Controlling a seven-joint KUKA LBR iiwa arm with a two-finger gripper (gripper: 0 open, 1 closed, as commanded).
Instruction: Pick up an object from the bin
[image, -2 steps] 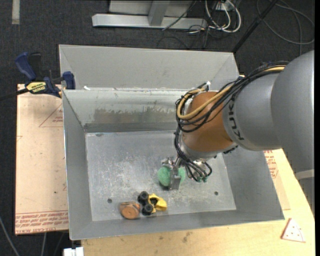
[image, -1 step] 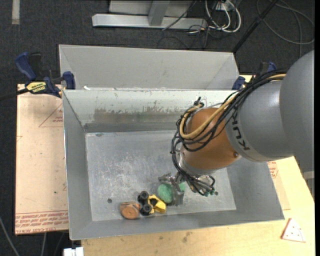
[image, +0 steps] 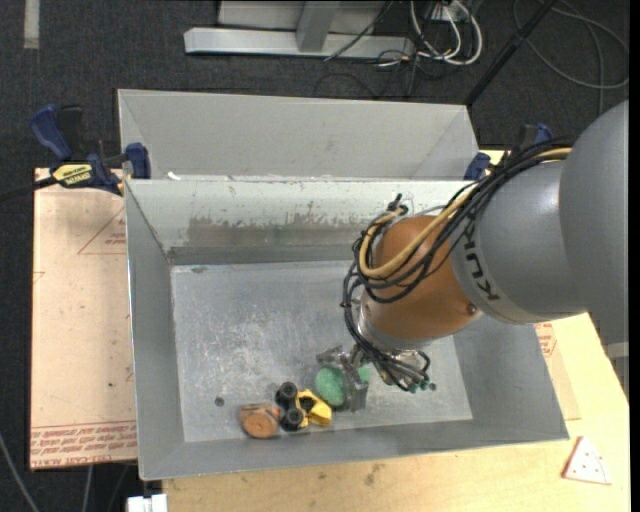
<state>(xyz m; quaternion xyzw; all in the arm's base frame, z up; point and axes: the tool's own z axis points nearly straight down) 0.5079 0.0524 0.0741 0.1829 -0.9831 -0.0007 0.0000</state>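
Note:
My gripper reaches down near the bin's front, below the orange wrist cover. A green rounded thing lies right at its fingers, and I cannot tell whether it sits between them. Just left of it lie a yellow piece and a black knobbly piece. An orange-brown disc rests farther left on the bin floor.
The small things form a short row along the bin's front wall. The arm and its cables hang over the bin's right half. A tiny dark speck lies on the floor to the left.

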